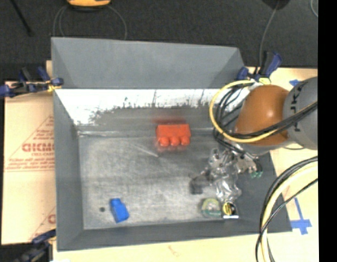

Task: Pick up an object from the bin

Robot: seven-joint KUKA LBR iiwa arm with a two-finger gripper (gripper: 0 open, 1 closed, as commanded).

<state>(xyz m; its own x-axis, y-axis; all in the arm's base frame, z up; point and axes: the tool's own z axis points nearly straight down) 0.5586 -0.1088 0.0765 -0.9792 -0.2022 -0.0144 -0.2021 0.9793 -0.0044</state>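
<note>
The arm comes in over the right-hand wall of the grey bin, its orange wrist cover and looped cables hanging above the rim, so that the gripper points down into the right front part of the floor. That posture makes sense for a pick from above: the bin's sloping walls leave little room to come at anything from the side, and the things lie flat and loose on the bottom. The metal of the gripper is a bright tangle against the floor, and whether it is open or closed cannot be told, nor is anything visibly held in it. The thing nearest to it is a small pale greenish piece, roundish with a touch of yellow beside it, lying in the front right corner just below and slightly to the left of the gripper's tip; whether the two touch is unclear. A small dark piece sits just to the gripper's left. The other things lie well apart: a red block with three round studs near the back wall, and a small blue piece at the front left. Judging by position alone, the greenish piece is the likeliest target, and its place close to the corner walls may crowd the grasp.
</note>
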